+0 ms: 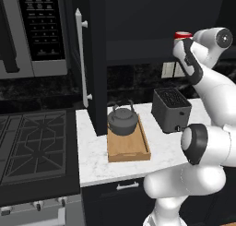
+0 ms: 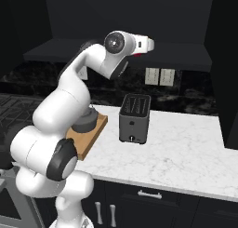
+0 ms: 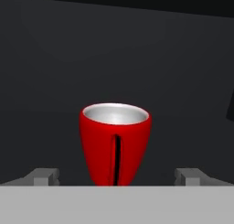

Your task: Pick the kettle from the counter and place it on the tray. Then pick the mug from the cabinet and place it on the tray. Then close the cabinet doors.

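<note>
The black upper wall cabinet [image 1: 152,26] is matte and boxy, its tall flat door panel [image 1: 94,59] swung open edge-on, with a long silver bar handle [image 1: 82,59] down its face. Below it runs the white marble-patterned counter [image 1: 92,151] with faint grey veining, meeting a black gas stovetop [image 1: 32,146] with cast grates at 9 o'clock of the tray. At 10 o'clock in the left base view hangs a microwave [image 1: 32,31] with a button panel. The white, glossy Franka arm [image 1: 203,142] rises in rounded segments with dark joints up to the cabinet shelf. A boxy dark grey toaster [image 1: 171,110] with two top slots stands on the counter at 3 o'clock of the tray, apart from it. The rectangular light brown wooden tray [image 1: 129,149] with raised edges lies on the marble, and the squat, round dark grey metal kettle [image 1: 122,121] with a lid knob and thin arched handle sits on its far end. The small bright red mug [image 3: 115,143], tapered and shiny with a pale inside, stands upright on the dark cabinet shelf, handle edge-on toward the camera. The gripper [image 3: 119,176] is spread wide, its fingertips [image 3: 45,176] at 9 and 3 o'clock of the mug's base, gripping nothing.
</note>
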Tool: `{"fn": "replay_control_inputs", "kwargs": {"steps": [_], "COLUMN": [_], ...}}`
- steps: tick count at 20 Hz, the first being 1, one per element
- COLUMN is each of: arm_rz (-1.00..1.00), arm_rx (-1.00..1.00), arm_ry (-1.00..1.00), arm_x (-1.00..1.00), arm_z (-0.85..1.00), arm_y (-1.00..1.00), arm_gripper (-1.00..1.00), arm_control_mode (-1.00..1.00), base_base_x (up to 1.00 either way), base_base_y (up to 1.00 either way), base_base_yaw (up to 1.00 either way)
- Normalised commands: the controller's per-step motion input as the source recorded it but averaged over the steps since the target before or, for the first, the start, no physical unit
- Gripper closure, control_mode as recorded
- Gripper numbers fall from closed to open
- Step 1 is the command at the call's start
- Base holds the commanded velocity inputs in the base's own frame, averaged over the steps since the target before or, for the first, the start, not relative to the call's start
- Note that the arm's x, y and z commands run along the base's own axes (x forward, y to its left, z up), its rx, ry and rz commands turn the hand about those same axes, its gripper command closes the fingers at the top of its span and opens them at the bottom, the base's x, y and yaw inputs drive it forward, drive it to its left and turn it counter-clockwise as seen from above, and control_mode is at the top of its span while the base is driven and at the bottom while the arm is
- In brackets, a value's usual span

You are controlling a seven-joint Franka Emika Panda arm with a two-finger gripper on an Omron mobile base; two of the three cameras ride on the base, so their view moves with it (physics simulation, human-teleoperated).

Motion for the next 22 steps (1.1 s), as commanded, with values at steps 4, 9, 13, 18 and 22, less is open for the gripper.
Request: {"fn": "replay_control_inputs", "kwargs": {"steps": [4,9,13,18,22], "arm_rz": [0.0,0.0,0.01,0.0,0.0], "arm_rx": [0.0,0.0,0.0,0.01,0.01], "arm_ry": [0.0,0.0,0.0,0.0,0.0], "arm_x": [0.19,0.15,0.12,0.02,0.0], "arm_z": [0.0,0.0,0.0,0.0,0.0], "arm_y": [0.02,0.0,-0.03,-0.06,-0.08], "arm_gripper": [-1.0,-1.0,1.0,1.0,1.0], "arm_control_mode": [-1.0,-1.0,-1.0,-1.0,-1.0], "base_base_x": [0.0,0.0,0.0,0.0,0.0], "base_base_y": [0.0,0.0,0.0,0.0,0.0], "base_base_yaw": [0.0,0.0,0.0,0.0,0.0]}}
